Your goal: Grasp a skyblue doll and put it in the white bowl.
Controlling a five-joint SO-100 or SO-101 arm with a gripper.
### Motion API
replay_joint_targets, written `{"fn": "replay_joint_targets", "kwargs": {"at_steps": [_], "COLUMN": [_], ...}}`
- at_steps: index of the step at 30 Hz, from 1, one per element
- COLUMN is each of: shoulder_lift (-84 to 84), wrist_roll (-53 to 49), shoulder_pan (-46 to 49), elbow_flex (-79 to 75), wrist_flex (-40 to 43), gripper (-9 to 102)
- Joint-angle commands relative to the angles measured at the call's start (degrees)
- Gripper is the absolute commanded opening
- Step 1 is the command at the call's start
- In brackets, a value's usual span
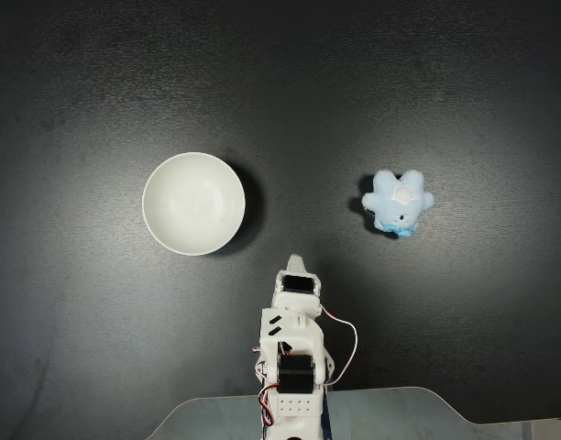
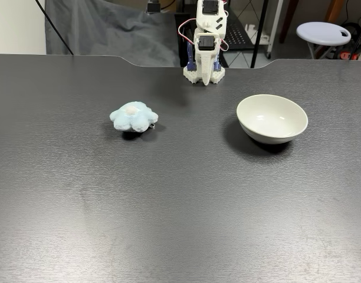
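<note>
The skyblue doll (image 1: pixel 397 202) (image 2: pixel 134 116), a small fluffy lobed plush with a white patch on top, lies on the black table, to the right in a fixed view from above and to the left in a fixed view from the front. The white bowl (image 1: pixel 193 203) (image 2: pixel 272 118) stands upright and empty on the other side. My white arm is folded back at its base between them. Its gripper (image 1: pixel 297 262) (image 2: pixel 205 80) points down at the table, shut with nothing in it, well apart from both doll and bowl.
The black table (image 1: pixel 97 92) (image 2: pixel 168 206) stretches wide around both things. Beyond its edge by the arm's base hang a grey cloth (image 2: pixel 104 29) and cables, with a white stool (image 2: pixel 324 30) further off.
</note>
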Motion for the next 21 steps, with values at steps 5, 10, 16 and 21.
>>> {"fn": "replay_joint_targets", "kwargs": {"at_steps": [5, 10, 16, 21], "shoulder_lift": [-0.26, -0.09, -0.18, -0.18], "wrist_roll": [0.09, -0.18, -0.18, -0.18], "shoulder_pan": [0.35, 0.35, 0.35, 0.35], "elbow_flex": [-3.78, 0.09, 1.58, 1.58], "wrist_flex": [0.35, 0.09, -1.14, -1.14], "gripper": [0, 0, 0, 0]}}
